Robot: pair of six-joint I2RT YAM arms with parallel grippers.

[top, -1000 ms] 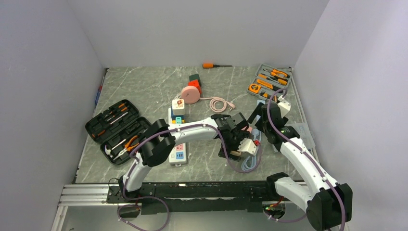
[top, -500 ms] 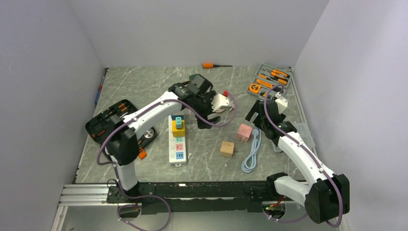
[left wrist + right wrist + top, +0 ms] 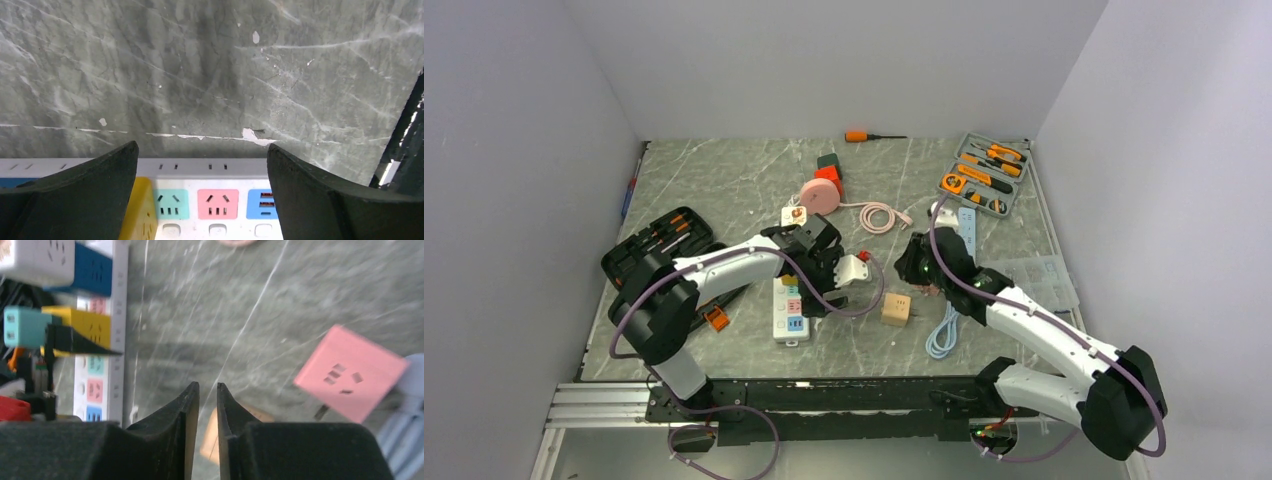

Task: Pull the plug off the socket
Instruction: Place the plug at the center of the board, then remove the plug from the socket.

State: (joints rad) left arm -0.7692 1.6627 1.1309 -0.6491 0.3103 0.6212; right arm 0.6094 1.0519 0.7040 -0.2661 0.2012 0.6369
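The white power strip [image 3: 792, 318] lies left of centre, its socket faces teal [image 3: 172, 204], pink and blue. A white plug [image 3: 795, 215], a blue plug [image 3: 90, 270] and a yellow plug [image 3: 82, 325] with a teal adapter [image 3: 22, 325] stand in it. My left gripper [image 3: 201, 146] hangs open over the strip, its left finger [image 3: 75, 192] beside the yellow plug [image 3: 137, 212], touching nothing I can see. My right gripper [image 3: 208, 386] hovers over a tan cube [image 3: 896, 308], jaws nearly together with only a thin gap and nothing between them.
A pink cube [image 3: 350, 372] and a coiled blue cable [image 3: 944, 330] lie by the right arm. An open black tool case [image 3: 659, 260] sits at left, a grey tool tray [image 3: 984, 178] at back right. A pink round reel [image 3: 821, 197], a pink cable [image 3: 879, 215] and an orange screwdriver [image 3: 864, 136] lie at the back.
My left arm swung from the tan cube to the back, then down over the power strip, staying open. My right gripper moved left over the tan cube and closed its jaws.
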